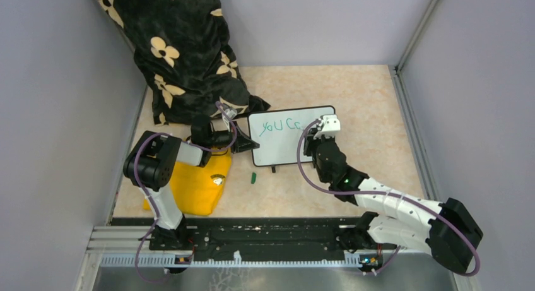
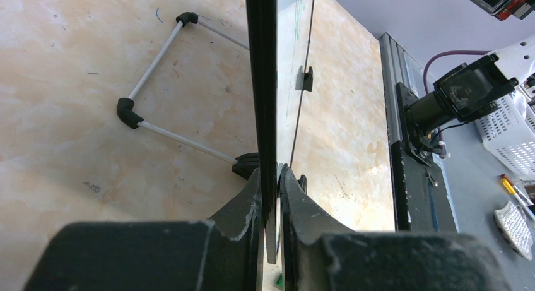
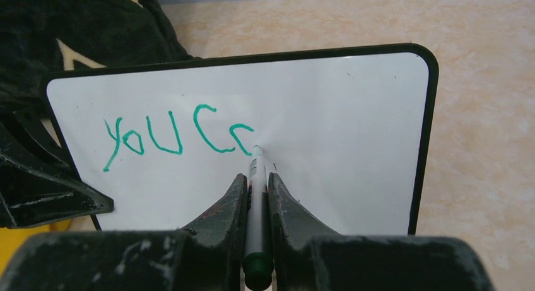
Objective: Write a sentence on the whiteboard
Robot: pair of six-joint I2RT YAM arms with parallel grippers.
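The whiteboard [image 1: 291, 134] stands tilted on the table, black-framed, and fills the right wrist view [image 3: 328, 114]. The sentence [image 3: 176, 134] reads "you C" plus a partial letter in green, on one line; it also shows in the top view [image 1: 281, 125]. My left gripper [image 1: 245, 143] is shut on the board's left edge, seen edge-on in the left wrist view [image 2: 270, 114]. My right gripper [image 3: 255, 177] is shut on a green marker [image 3: 257, 209] whose tip touches the board just right of the last letter.
A black cloth with cream flowers [image 1: 183, 51] lies at the back left. A yellow cloth [image 1: 192, 190] lies under the left arm. A green marker cap [image 1: 253, 177] lies in front of the board. The board's wire stand [image 2: 158, 70] shows behind it.
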